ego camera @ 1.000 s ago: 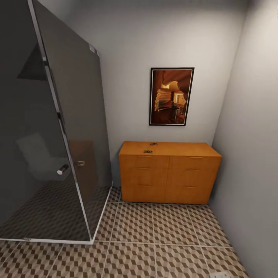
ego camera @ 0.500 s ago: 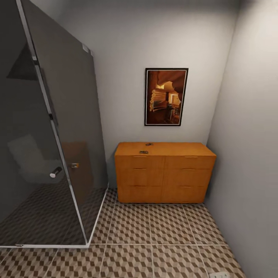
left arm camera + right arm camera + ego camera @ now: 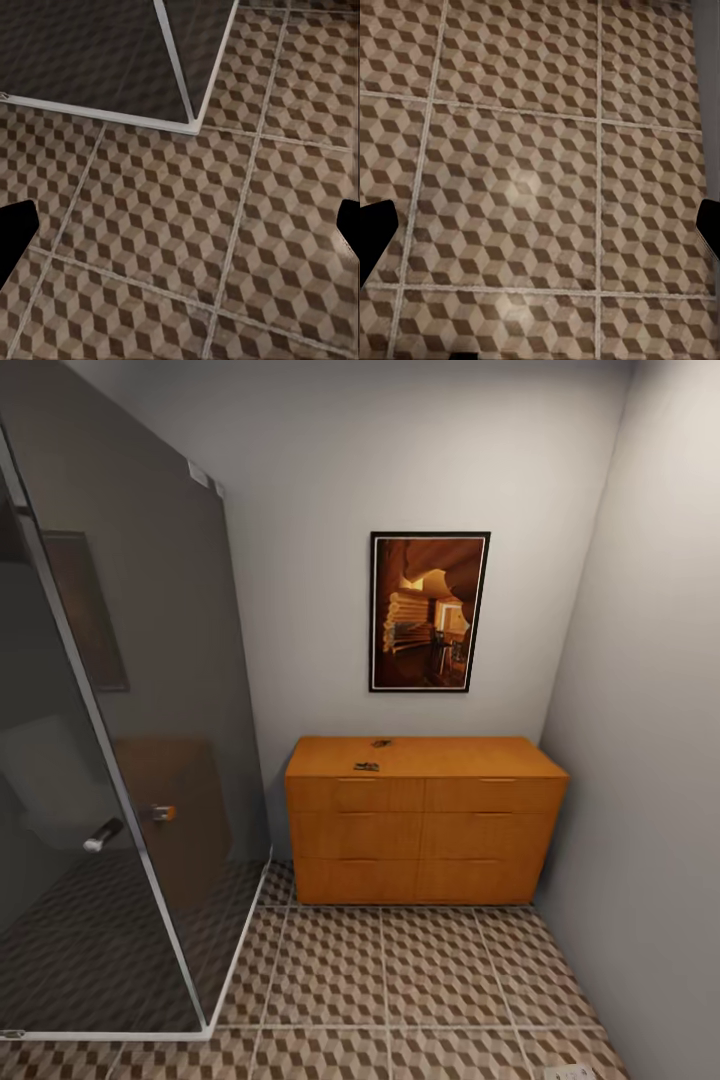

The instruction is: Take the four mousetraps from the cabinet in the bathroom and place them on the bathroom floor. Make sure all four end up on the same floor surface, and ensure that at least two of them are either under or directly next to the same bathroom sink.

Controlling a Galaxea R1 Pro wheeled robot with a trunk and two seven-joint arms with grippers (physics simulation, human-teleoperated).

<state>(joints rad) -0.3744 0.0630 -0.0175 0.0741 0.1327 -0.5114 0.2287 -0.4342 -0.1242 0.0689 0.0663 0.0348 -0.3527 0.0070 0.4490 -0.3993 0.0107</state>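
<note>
Grippers: left gripper and right gripper, fingers spread wide, nothing between.
Floor: bathroom floor, cube-patterned tiles.
Shower: glass enclosure, 9 o'clock.
Cabinet: cabinet, 12 o'clock, against wall.
Mousetraps: two mousetraps visible on cabinet top.
Wall: framed picture.

dark glass shower enclosure at left; framed picture on grey wall
</note>
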